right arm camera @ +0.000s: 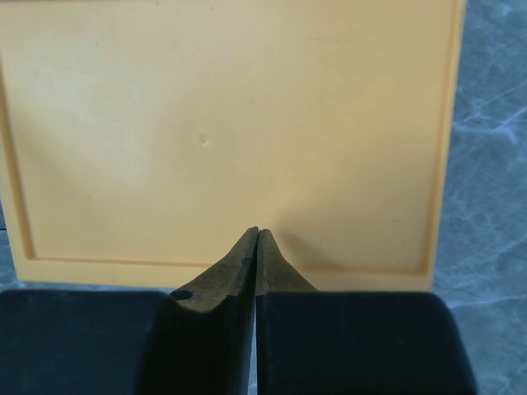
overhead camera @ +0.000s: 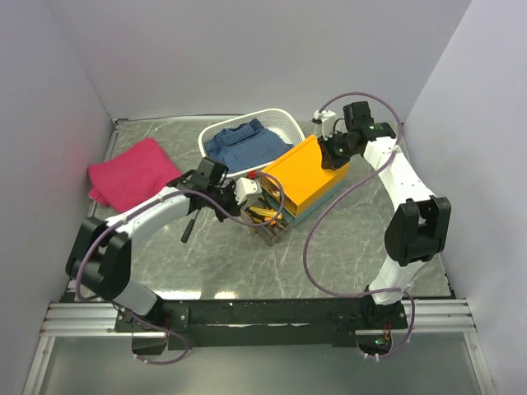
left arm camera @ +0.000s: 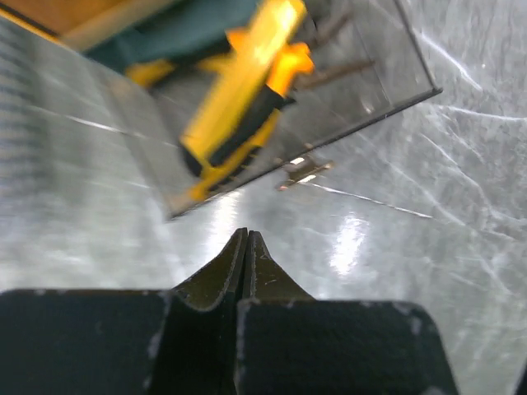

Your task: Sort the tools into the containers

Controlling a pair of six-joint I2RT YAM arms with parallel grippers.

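The orange-yellow box (overhead camera: 306, 174) with a teal-grey base sits mid-table. Its clear drawer (overhead camera: 268, 220) is pulled out toward me and holds yellow-and-black tools (left arm camera: 239, 107). My left gripper (overhead camera: 255, 201) is shut and empty, just left of the open drawer; in the left wrist view its tips (left arm camera: 247, 236) sit above the table short of the drawer's clear wall (left arm camera: 387, 74). My right gripper (overhead camera: 331, 155) is shut and empty over the far end of the lid; in the right wrist view it (right arm camera: 258, 233) is close above the flat lid (right arm camera: 230, 123). A black tool (overhead camera: 188, 227) lies on the table left of the drawer.
A white basket (overhead camera: 284, 122) holding a blue cloth (overhead camera: 245, 144) stands behind the box. A pink cloth (overhead camera: 132, 173) lies at the left. A small metal catch sits at the middle of the drawer's front edge. White walls enclose the table.
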